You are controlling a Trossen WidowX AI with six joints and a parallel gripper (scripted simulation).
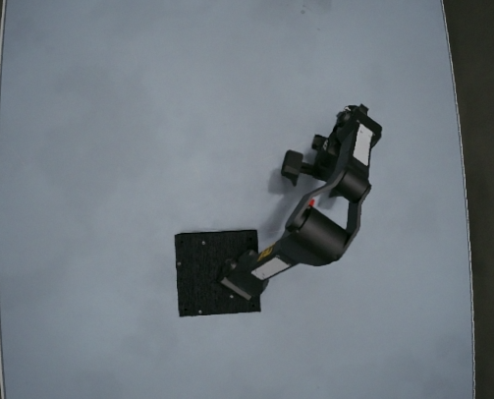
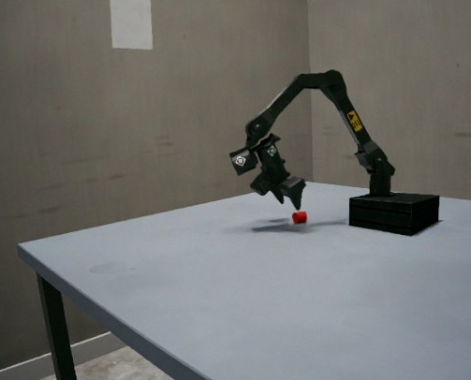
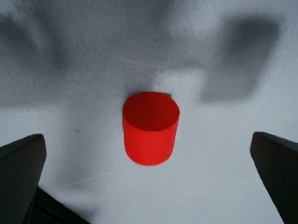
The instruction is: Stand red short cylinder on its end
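Note:
The red short cylinder [image 2: 299, 216] lies on the grey table, a little in front of the arm's black base [image 2: 394, 212]. It looks to lie on its side, with one flat end turned toward the wrist camera [image 3: 150, 127]. In the overhead view only a sliver of the red short cylinder [image 1: 312, 201] shows from under the arm. My gripper [image 2: 282, 191] is wide open and empty. It hovers tilted just above the cylinder without touching it. In the wrist view the two fingers stand far apart at the left and right edges, and the cylinder sits midway between them, further ahead.
The arm's black base plate [image 1: 217, 272] sits on the table near the middle. The table's edges run at the left and right in the overhead view. Walls stand behind the table.

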